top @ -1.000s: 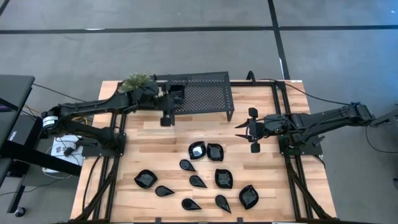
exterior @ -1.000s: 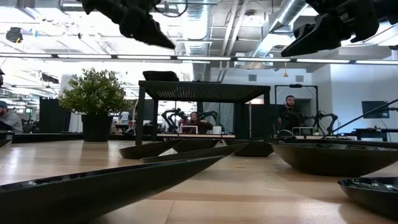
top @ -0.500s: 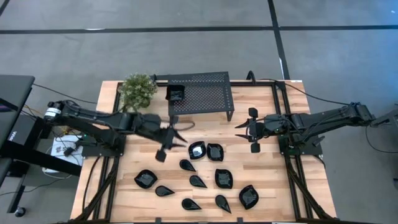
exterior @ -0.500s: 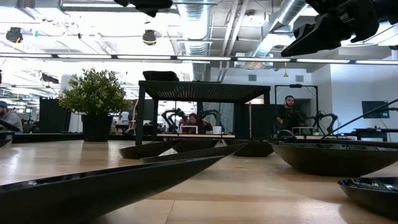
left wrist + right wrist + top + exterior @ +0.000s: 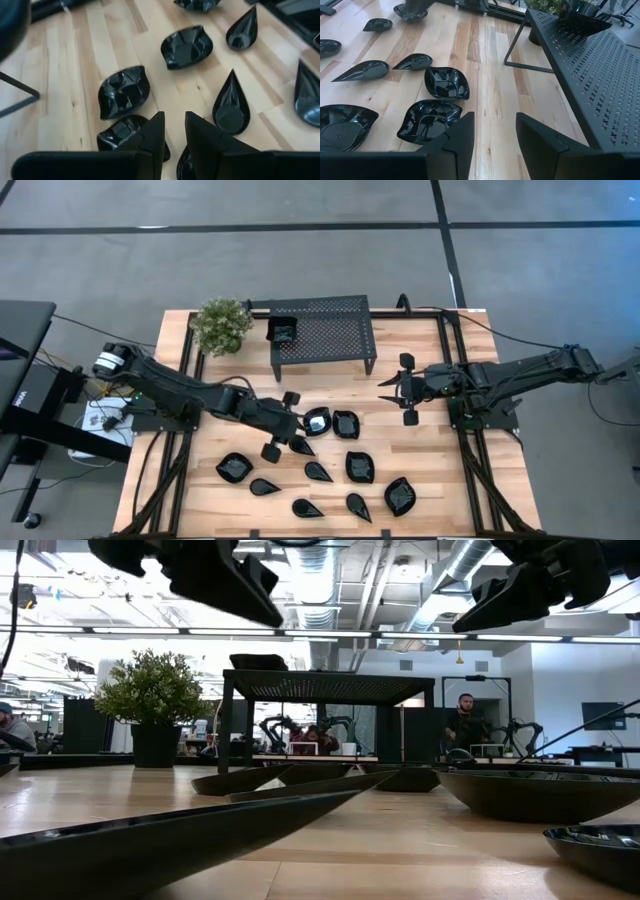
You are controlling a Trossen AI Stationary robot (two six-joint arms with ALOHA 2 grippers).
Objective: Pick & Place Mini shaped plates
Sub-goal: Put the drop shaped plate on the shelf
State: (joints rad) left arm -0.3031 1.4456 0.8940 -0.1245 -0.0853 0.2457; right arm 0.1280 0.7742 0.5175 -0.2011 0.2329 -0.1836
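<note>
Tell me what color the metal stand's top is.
Black, perforated all over; the metal stand shows best in the right wrist view.

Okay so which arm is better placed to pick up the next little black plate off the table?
Probably the left: its hand hangs open directly over the glossy black mini plates, while the right hand, also open, waits off to their side.

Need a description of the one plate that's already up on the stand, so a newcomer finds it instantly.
Start at the black perforated metal stand at the far edge of the wooden table, beside the potted plant. On its top, at the corner nearest the plant, sits one small glossy black plate. It is the only plate raised off the wood; all the others lie on the tabletop nearer the front.
</note>
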